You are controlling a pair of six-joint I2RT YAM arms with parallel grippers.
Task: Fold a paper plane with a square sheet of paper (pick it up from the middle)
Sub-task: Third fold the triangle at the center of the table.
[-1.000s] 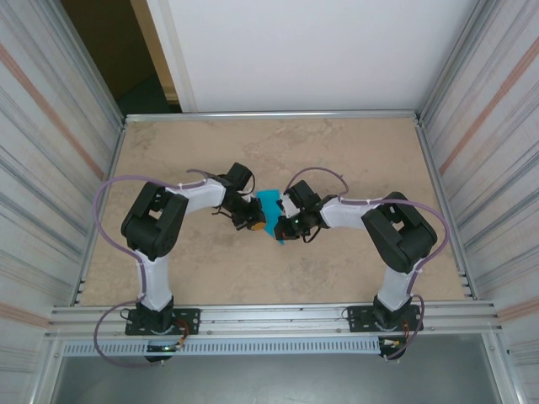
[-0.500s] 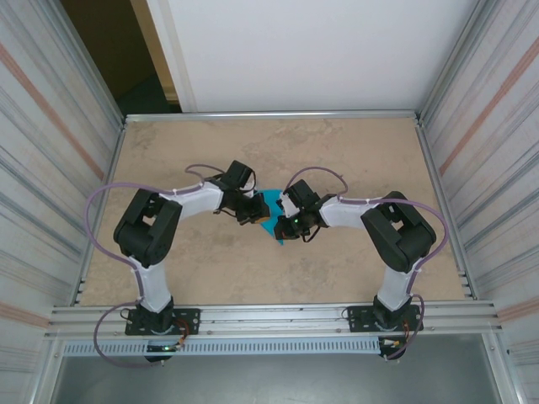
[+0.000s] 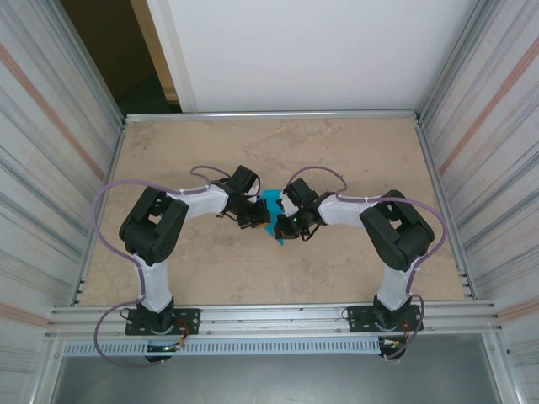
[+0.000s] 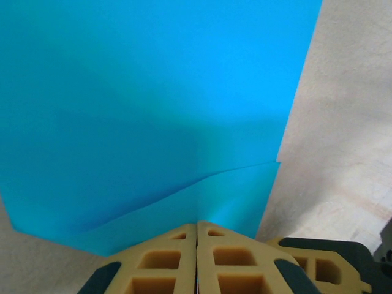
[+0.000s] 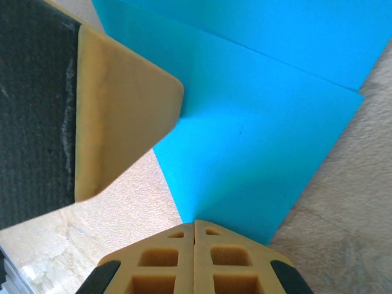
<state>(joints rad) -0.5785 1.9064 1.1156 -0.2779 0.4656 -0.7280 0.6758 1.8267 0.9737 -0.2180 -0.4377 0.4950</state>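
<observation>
The left gripper (image 3: 255,220) is clenched, its tan fingers (image 4: 160,260) pressed flat together with no gap, and the tips meet the near edge of the square sheet of paper (image 4: 153,92); whether any paper is nipped in the seam or the tips merely bear on it cannot be told. The right gripper (image 3: 284,227) is closed the same way, its tips (image 5: 195,223) set against a lower corner of the teal sheet (image 5: 257,141). Seen from above, the sheet (image 3: 271,202) lies near the middle of the beige mottled table (image 3: 354,151), squeezed between the two wrists, which cover much of it. It is already creased: a folded layer overlaps the rest, its edge running slantwise across the left wrist view. In the right wrist view a second tan finger pad with dark backing (image 5: 116,116) juts in from the upper left and hides part of the paper's edge. Lilac cables (image 3: 105,202) loop off both arms. Pale striped curtains (image 3: 42,126) flank the table, with a white panel (image 3: 320,50) behind.
</observation>
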